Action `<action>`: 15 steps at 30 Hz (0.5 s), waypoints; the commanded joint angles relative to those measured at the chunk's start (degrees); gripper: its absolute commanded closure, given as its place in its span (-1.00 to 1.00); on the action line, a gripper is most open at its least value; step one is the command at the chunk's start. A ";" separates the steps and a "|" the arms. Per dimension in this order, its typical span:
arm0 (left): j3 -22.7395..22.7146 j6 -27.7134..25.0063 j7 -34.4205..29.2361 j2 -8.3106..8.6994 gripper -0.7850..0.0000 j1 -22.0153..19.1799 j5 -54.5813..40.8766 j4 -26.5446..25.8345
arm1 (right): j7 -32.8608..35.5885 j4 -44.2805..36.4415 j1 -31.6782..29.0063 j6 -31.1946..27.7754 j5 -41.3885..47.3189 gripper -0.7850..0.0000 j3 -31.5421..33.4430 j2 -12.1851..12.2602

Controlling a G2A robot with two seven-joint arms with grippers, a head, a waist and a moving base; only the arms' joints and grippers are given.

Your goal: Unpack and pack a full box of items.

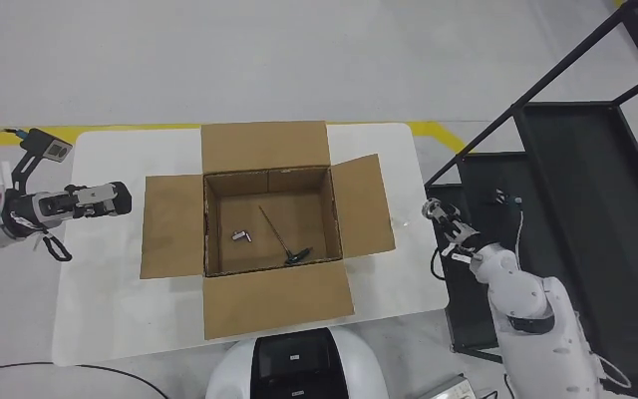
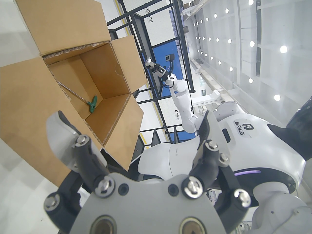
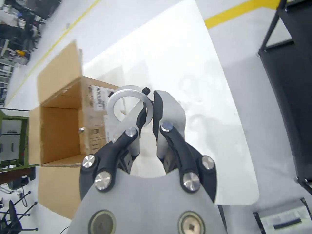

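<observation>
Open cardboard box [image 1: 264,148] at middle of white surface [image 1: 110,299], all four flaps folded out. On box floor: green-handled T-wrench [image 1: 281,234] and, near it, small metal part [image 1: 242,236].

Left tool [image 2: 133,116] apart, holding nothing, beside box near surface's left edge.

Right tool [image 3: 149,108] clamped on metal ring [image 3: 129,89], past surface's right edge, by black rack [image 1: 558,180].

box [image 1: 264,148]: brown cardboard, all four flaps folded out, sitting mid worktop [image 1: 120,299]
wrench [image 1: 279,237]: T-shaped with a green handle, lying diagonally on the box floor
small metal bit [image 1: 242,236]: also in the box, near the wrench shaft
ring [image 3: 129,89]: silver, pinched in the right end effector [image 3: 150,108]
</observation>
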 commanded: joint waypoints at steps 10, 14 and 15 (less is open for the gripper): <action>0.00 0.00 0.00 0.00 -1.00 0.00 0.00 0.00 | 9.98 14.69 9.90 9.57 -17.24 1.00 -14.18 0.01; 0.00 0.00 0.00 0.00 -1.00 0.00 0.00 0.00 | 11.59 17.62 12.05 12.24 -20.11 1.00 -16.73 -0.16; 0.00 0.00 0.00 0.00 -1.00 0.00 0.00 0.00 | 11.63 17.99 12.45 12.68 -19.82 1.00 -17.12 -0.25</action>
